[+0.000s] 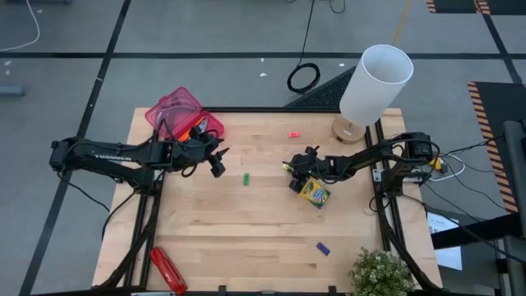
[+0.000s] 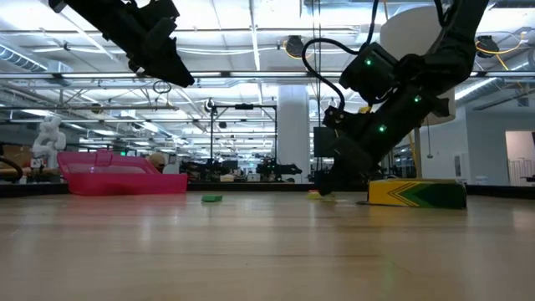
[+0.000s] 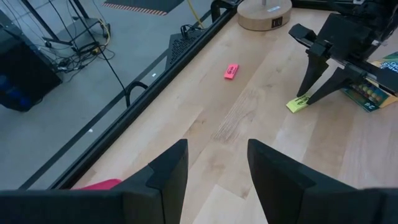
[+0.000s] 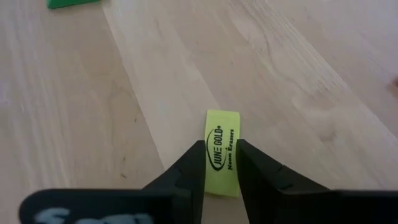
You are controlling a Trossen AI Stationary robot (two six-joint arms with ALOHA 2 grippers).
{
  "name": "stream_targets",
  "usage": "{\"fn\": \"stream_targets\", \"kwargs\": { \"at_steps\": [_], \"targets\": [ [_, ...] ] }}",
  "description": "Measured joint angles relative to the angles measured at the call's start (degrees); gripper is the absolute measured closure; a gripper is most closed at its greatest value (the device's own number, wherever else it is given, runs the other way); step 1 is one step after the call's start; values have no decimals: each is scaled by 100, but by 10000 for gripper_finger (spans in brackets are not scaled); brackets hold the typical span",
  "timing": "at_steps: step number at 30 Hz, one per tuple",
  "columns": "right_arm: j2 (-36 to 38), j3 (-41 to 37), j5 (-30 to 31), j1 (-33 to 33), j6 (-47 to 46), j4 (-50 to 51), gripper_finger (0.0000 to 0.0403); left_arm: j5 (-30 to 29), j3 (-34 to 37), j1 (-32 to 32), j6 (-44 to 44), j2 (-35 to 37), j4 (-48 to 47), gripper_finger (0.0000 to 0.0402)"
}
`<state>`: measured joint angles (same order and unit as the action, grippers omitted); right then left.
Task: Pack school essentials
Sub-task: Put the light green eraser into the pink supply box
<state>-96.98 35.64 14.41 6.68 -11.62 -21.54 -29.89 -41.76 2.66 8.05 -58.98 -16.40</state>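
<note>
A small yellow eraser (image 4: 222, 140) lies on the wooden table with my right gripper (image 4: 221, 163) shut on it, near the table's middle right (image 1: 289, 167). The green-yellow crayon box (image 1: 314, 193) lies flat just beside that gripper. My left gripper (image 1: 217, 167) hangs open above the table with nothing between its fingers (image 3: 168, 180), next to the pink container (image 1: 185, 115) at the far left. A green eraser (image 1: 245, 178) lies between the two grippers, a pink eraser (image 1: 293, 134) farther back, and a purple one (image 1: 323, 248) toward the near edge. My right gripper pinches the yellow eraser's two long sides (image 4: 211, 177) between its two fingers, at the eraser's end nearer the wrist. The fingers slant down toward the table's left and lie along the eraser. The eraser's free end (image 3: 293, 106) looks to be on the table.
A white lamp (image 1: 374, 86) on a round wooden base stands at the far right. A long red stapler-like object (image 1: 167, 270) lies at the near left corner, and a plant (image 1: 380, 275) at the near right. Bare wood (image 1: 246, 222) lies in the middle toward the near edge.
</note>
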Motion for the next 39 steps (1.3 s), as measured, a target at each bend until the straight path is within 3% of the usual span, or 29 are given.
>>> {"fn": "stream_targets", "kwargs": {
  "at_steps": [7,14,26,30,39],
  "targets": [
    [182,0,-280,-14,71,-202,328,86,4,0,-191,-177,70,231],
    [281,8,-821,-206,759,-795,328,1254,7,-4,-864,-1124,1014,221],
    [281,7,-868,-853,1849,-1654,328,2832,7,-29,-1769,-2916,3156,100],
    [281,7,-852,-883,1846,-1824,328,3062,4,-85,-1977,-3264,3825,103],
    [281,7,-850,-883,1837,-2074,328,3136,2,-68,-2034,-3534,4167,147]
  ]
}}
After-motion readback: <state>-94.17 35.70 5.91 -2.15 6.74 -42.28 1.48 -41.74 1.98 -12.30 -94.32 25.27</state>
